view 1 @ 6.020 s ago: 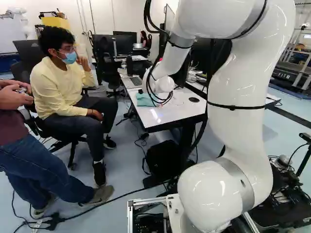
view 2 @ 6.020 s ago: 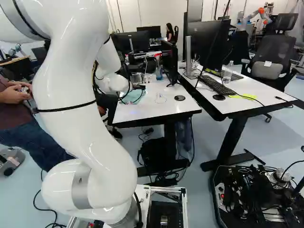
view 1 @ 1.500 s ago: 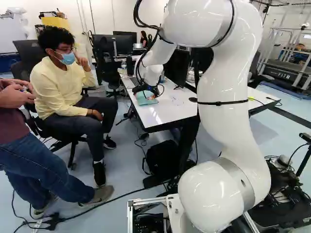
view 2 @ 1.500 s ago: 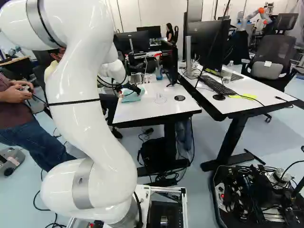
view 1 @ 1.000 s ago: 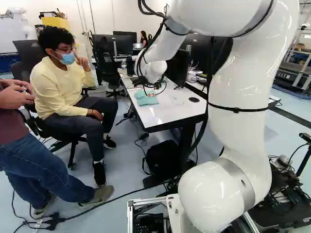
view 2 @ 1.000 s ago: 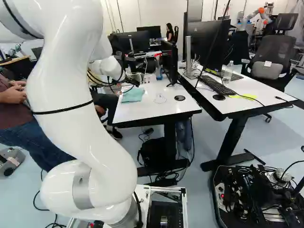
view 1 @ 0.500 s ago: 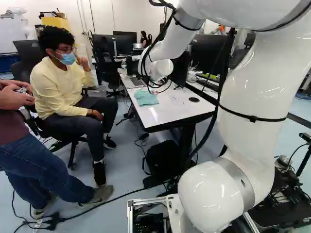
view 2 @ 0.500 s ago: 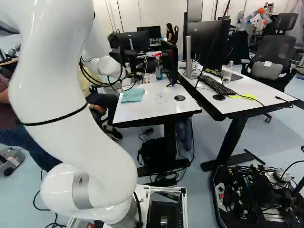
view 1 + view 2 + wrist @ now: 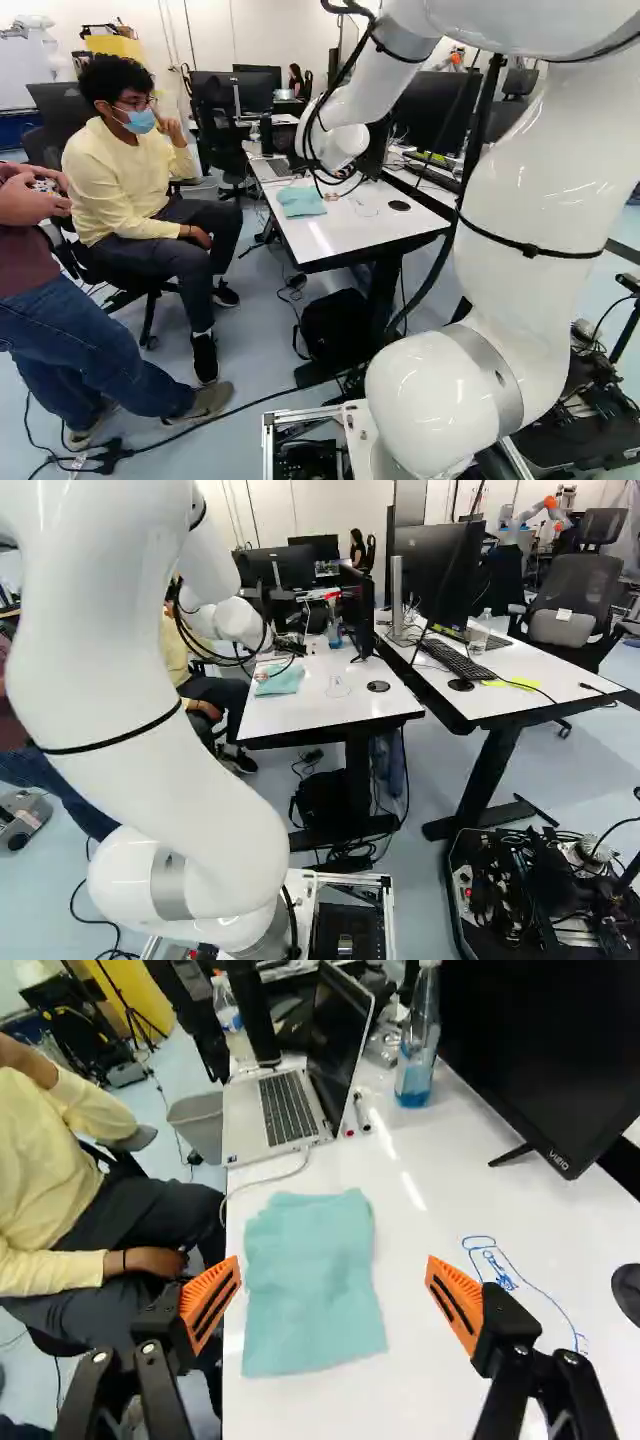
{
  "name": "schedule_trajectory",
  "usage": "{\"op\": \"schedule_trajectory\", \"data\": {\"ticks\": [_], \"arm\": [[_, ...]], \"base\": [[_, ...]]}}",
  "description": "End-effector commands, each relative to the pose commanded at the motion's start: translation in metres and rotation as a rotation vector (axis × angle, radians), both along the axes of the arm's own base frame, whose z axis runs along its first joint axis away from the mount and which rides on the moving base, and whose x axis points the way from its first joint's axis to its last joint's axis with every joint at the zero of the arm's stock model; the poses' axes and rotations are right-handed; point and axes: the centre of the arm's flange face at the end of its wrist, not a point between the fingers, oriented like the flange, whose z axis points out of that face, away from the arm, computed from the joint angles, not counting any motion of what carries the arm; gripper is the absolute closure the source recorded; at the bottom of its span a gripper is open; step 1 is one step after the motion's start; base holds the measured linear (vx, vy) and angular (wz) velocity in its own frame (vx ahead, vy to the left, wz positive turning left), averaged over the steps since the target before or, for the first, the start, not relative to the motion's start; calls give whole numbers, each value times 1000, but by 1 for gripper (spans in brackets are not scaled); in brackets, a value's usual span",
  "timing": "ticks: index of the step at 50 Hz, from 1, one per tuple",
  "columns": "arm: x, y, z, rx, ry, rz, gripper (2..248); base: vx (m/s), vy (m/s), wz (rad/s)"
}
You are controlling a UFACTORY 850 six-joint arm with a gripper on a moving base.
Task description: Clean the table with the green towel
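The claw point(image 9: 333, 1265) gapes wide, empty, probably to straddle the towel point(image 9: 312, 1295) lying near blue marks point(image 9: 505, 1281) it should wipe.

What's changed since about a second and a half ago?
The arm, wrist included, has shifted right in the left base view. The claw stands open over the green towel; whether it let anything go, I can't tell. The towel, table and base look about where they were.

Green towel point(image 9: 300, 203) on white table point(image 9: 352, 236)
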Motion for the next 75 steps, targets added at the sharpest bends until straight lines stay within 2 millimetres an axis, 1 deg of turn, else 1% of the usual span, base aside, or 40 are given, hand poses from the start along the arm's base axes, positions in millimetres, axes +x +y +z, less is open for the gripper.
{"op": "schedule_trajectory", "data": {"ticks": [13,30,37,45,59,65,75], "arm": [[-4,5,-24,-10,162,26,3],[-9,32,-53,-28,373,94,3],[-2,42,-57,-35,412,115,3],[15,45,-57,-38,377,117,3],[49,46,-51,-39,230,106,3],[55,46,-43,-38,158,104,3],[59,46,-25,-36,38,102,3]], "base": [[0,0,0],[0,0,0],[0,0,0],[0,0,0],[0,0,0],[0,0,0],[0,0,0]]}}
